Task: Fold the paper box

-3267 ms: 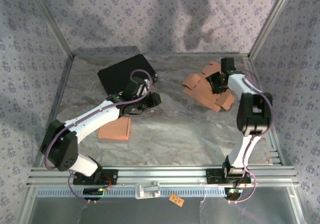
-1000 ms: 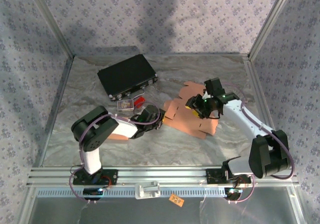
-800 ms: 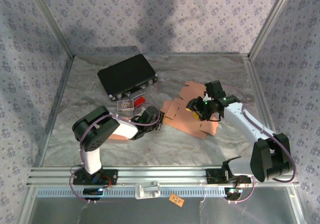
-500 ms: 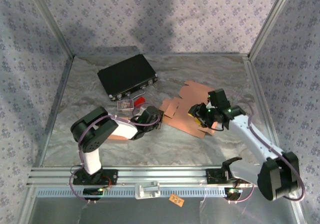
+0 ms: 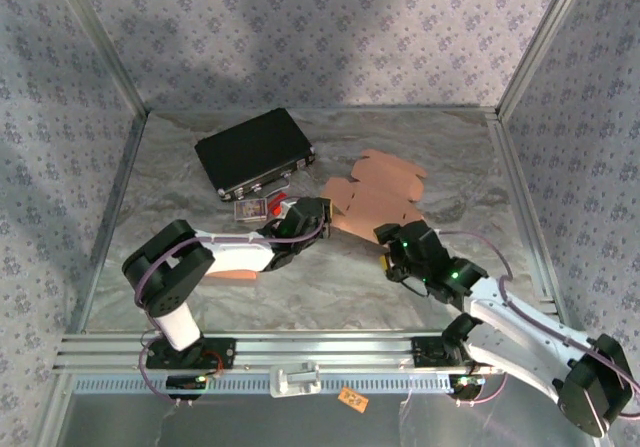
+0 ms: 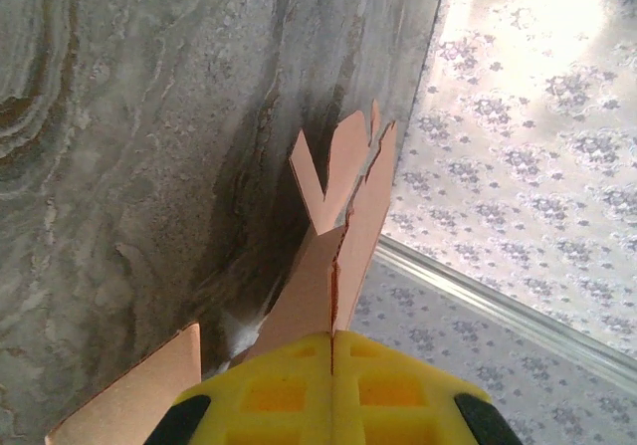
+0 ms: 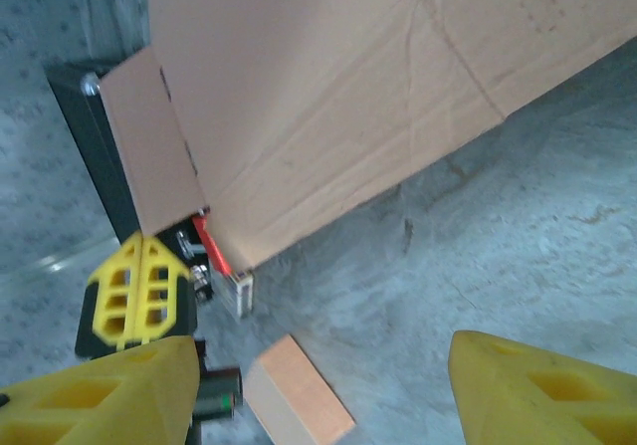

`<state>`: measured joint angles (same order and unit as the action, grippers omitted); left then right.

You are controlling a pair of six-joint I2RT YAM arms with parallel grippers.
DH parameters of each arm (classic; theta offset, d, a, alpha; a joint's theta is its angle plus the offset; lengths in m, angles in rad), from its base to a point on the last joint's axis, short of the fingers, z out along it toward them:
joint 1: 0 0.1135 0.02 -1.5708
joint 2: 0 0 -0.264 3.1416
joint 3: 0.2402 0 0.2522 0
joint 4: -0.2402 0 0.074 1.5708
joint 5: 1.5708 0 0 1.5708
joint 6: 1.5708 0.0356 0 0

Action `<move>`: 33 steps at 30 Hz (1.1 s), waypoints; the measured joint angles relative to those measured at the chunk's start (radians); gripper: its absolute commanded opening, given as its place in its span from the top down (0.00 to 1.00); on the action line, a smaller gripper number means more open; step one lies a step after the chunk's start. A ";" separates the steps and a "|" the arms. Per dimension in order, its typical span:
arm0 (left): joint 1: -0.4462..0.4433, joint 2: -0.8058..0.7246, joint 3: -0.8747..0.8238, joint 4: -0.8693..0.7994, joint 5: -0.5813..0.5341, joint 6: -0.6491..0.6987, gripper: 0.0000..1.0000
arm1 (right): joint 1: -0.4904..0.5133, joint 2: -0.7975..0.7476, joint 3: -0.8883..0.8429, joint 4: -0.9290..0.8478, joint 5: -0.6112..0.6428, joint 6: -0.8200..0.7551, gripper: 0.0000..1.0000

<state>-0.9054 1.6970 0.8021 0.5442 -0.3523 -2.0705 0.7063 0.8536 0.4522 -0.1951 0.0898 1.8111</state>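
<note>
Overhead view of my two-arm rig on a grey marbled counter (image 5: 330,292). Nearest me, the right arm lies low across the front-right corner. The right end effector (image 5: 397,245) sits just short of the near edge of the paper box (image 5: 378,192). On the right wrist cam its yellow fingers (image 7: 537,385) are spread wide, w/ nothing held btwn them.

To the left, a small brown block (image 5: 232,269) lies partly under the left forearm.

Next out, the left end effector (image 5: 312,211) is clamped tight on a flap at the box's left edge. The left wrist cam shows its yellow pads (image 6: 279,395) pressed together, w/ the thin card pinched edge-on btwn them.

The paper box is an unfolded tan blank, approx centre-right of the counter, just beyond both end effectors. I can't tell whether its far flaps lie fully flat.

Further back on the left, a small card pack (image 5: 250,208) and a red item (image 5: 281,201) sit just beside each other, near the front edge of a black case (image 5: 253,152) lying at an angle. Patterned walls (image 5: 320,27) close off the back
</note>
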 measured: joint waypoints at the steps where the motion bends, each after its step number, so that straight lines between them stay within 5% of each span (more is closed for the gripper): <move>1: 0.000 -0.002 0.001 -0.003 -0.002 0.000 1.00 | 0.008 0.019 -0.009 0.028 0.023 0.025 0.31; 22: -0.007 -0.020 0.001 -0.021 -0.019 -0.011 1.00 | 0.061 0.338 -0.032 0.373 0.189 0.122 0.36; 33: -0.007 -0.037 -0.007 -0.022 -0.019 -0.011 1.00 | -0.004 0.373 -0.033 0.457 0.222 0.029 0.65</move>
<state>-0.9127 1.6604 0.7952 0.5224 -0.3717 -2.0811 0.7021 1.2263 0.4194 0.2623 0.3119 1.8400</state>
